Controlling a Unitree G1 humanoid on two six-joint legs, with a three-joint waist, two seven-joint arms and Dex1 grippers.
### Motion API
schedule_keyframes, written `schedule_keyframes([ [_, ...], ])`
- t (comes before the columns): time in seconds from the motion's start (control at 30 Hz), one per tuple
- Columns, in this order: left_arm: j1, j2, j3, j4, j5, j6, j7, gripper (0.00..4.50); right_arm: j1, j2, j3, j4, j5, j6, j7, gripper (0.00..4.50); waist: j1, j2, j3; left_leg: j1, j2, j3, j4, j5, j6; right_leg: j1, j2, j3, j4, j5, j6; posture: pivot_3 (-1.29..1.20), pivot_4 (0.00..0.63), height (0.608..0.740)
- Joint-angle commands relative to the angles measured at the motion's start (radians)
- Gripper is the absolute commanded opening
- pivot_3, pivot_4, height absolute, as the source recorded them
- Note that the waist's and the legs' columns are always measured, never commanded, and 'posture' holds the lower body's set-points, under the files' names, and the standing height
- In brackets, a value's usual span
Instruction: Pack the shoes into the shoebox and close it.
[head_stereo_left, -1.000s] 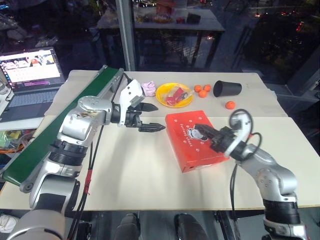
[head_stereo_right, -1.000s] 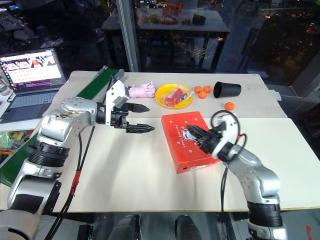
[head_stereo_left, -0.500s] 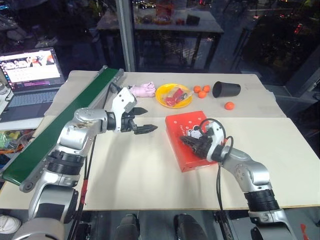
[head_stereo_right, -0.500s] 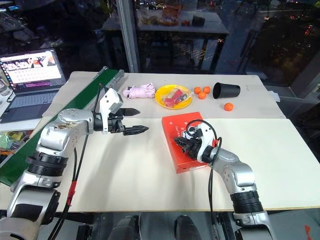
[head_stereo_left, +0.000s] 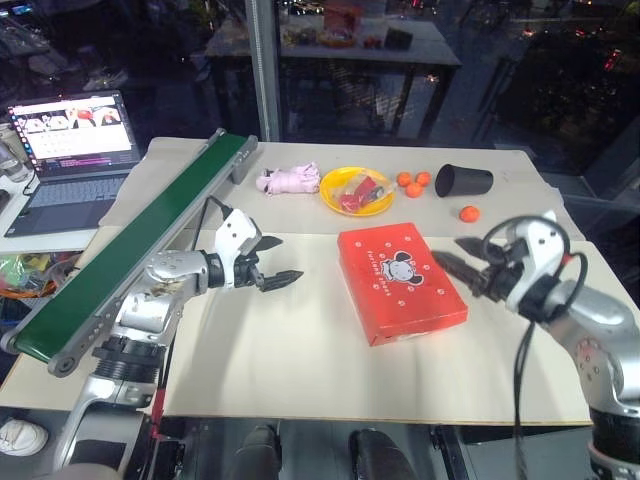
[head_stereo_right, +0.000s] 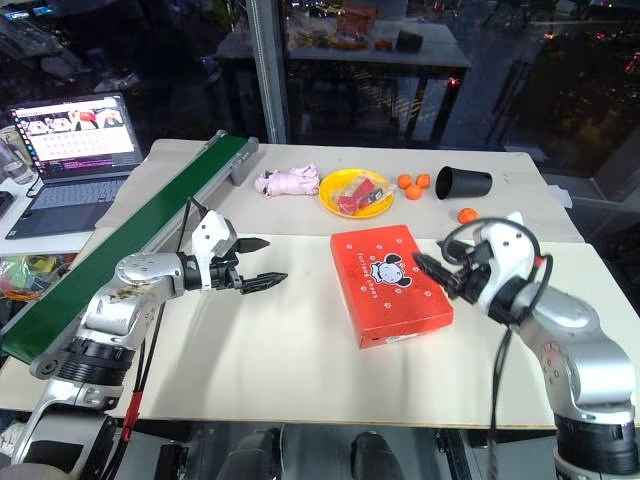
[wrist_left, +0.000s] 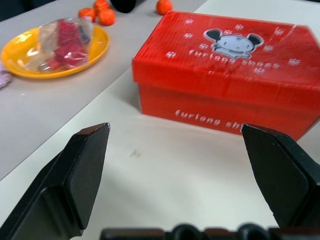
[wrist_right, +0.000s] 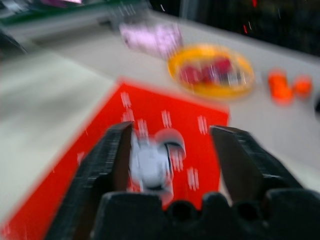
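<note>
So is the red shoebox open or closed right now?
Closed: the printed lid sits flat on the shoebox, flush along its sides, with both grippers clear of it.

the two head views look forward and down over the worktop (head_stereo_left: 300, 350) from above, side by side, sharing almost the whole scene. the left wrist view sits low and close, facing the shoebox (wrist_left: 225, 75) side-on — the right wrist view looks down on its lid from close above, toward the yellow bowl (wrist_right: 210, 70).

The closed shoebox (head_stereo_right: 391, 284) lies on the table (head_stereo_right: 300, 350) between both open hands, touching neither.
</note>
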Motion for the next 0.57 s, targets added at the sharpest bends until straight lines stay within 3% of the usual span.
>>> schedule_keyframes([
  [0.03,0.072,-0.006,0.029,0.009,0.026,-0.097,0.027,4.50,0.100,0.056,-0.110,0.001,-0.032,-0.118,-0.038,4.48,-0.001,0.000,0.000,0.000,0.000,0.001,0.000,0.000,0.000,0.000,0.000,0.001,0.000,0.000,0.000,0.00,0.150,0.740],
  [0.27,0.258,-0.111,0.088,-0.030,0.019,-0.140,0.189,4.50,0.268,0.263,-0.161,0.049,-0.049,-0.294,-0.118,4.48,-0.007,0.002,-0.001,0.003,0.001,0.001,-0.001,0.000,0.000,0.001,0.000,0.001,0.001,0.000,-0.001,0.00,0.150,0.740],
  [0.57,0.436,-0.172,0.054,-0.018,0.100,-0.225,0.281,4.50,0.284,0.344,-0.067,0.170,-0.129,-0.435,-0.141,4.48,-0.007,0.004,-0.002,0.003,0.001,0.003,-0.001,-0.003,-0.005,0.000,-0.001,0.001,0.000,0.000,-0.002,0.00,0.150,0.740],
])
